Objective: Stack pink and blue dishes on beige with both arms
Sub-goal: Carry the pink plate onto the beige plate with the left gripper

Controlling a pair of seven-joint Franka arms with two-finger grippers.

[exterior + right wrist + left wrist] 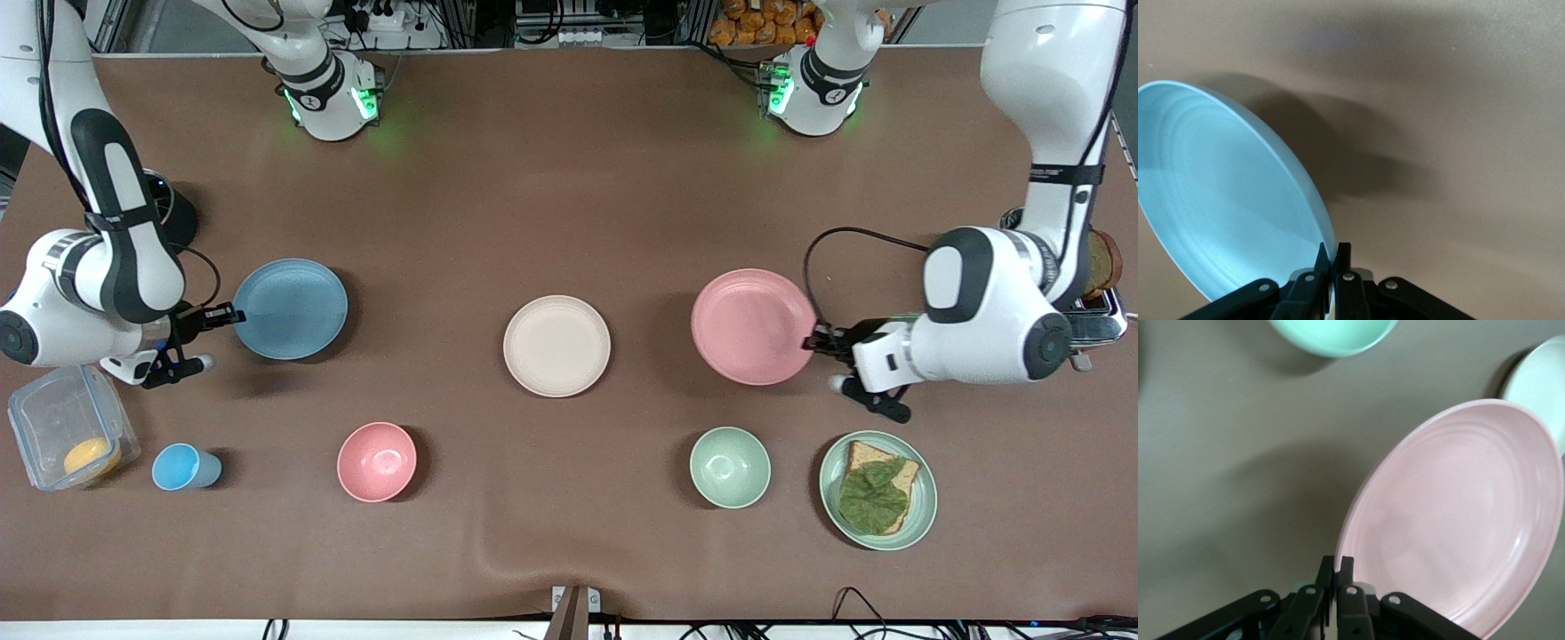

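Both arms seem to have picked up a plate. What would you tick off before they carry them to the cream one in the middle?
1. Left gripper shut on pink plate rim: ok.
2. Right gripper shut on blue plate rim: ok.
3. Both plates off the table: ok, each is tilted with a shadow beneath.
4. Beige plate bare on top: ok.
5. Grip firm enough to carry: cannot tell.
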